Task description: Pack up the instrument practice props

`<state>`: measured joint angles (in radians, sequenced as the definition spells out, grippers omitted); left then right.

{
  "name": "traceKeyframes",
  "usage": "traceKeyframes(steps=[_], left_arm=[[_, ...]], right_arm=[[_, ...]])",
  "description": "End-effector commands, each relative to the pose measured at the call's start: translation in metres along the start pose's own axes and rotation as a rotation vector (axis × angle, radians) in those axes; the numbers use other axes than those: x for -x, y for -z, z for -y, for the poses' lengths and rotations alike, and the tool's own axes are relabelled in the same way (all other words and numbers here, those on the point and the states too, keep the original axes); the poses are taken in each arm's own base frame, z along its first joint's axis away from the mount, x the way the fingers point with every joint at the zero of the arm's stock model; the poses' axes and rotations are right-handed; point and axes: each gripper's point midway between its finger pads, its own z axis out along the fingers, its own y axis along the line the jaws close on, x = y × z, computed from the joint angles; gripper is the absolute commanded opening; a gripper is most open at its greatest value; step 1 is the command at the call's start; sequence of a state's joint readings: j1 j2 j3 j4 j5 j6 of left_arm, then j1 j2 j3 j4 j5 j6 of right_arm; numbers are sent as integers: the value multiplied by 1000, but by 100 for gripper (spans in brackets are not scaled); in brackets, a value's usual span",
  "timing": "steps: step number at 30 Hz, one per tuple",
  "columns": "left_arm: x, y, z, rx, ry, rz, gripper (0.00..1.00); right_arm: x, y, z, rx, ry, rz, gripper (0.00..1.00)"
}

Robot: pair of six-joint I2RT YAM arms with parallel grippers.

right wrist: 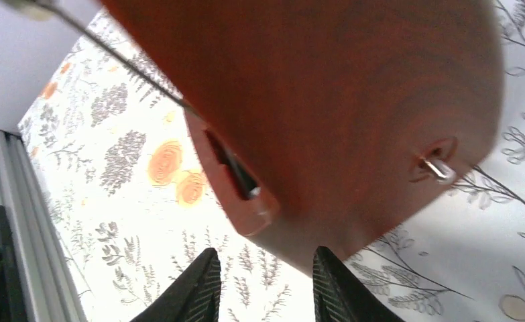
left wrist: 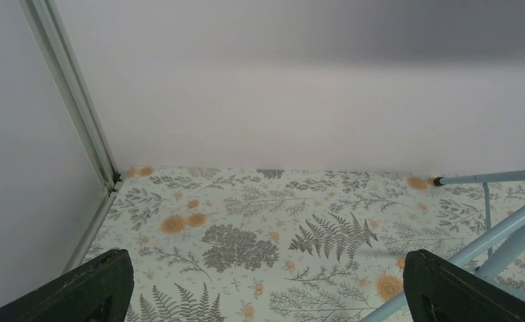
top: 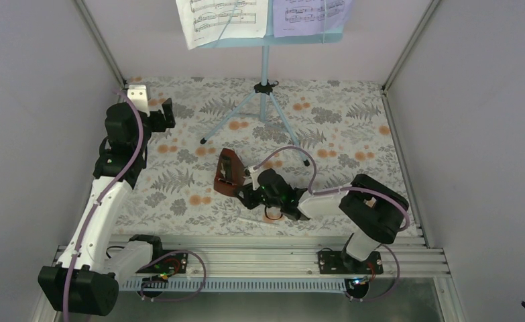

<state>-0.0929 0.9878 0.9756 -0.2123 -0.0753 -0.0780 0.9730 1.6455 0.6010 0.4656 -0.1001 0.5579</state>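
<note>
The reddish-brown metronome sits on the floral cloth in the middle of the table. My right gripper is low beside it, on its right. In the right wrist view the metronome fills the upper frame, and my right gripper is open to a narrow gap just below its bottom edge, with nothing between the fingers. The light-blue music stand stands at the back, holding a white sheet and a lavender sheet. My left gripper is wide open over the back left; its wrist view shows the left gripper above bare cloth.
The stand's tripod legs spread across the cloth behind the metronome and reach toward the right arm. White walls close in the left, back and right sides. An aluminium rail runs along the near edge.
</note>
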Motion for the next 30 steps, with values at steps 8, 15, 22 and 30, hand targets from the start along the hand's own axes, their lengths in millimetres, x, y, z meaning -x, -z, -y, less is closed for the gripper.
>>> traceKeyframes(steps=[8,15,22,30], left_arm=[[2,4,-1,8,-16,19,100],[1,4,1,-2,-17,17,100],[1,4,5,-26,-15,19,100],[1,4,5,-27,-16,21,100]], right_arm=[[29,64,0,20,120,196,58],[57,113,-17,133,252,366,95],[95,124,-36,155,372,462,100],[121,107,-72,261,593,491,100]])
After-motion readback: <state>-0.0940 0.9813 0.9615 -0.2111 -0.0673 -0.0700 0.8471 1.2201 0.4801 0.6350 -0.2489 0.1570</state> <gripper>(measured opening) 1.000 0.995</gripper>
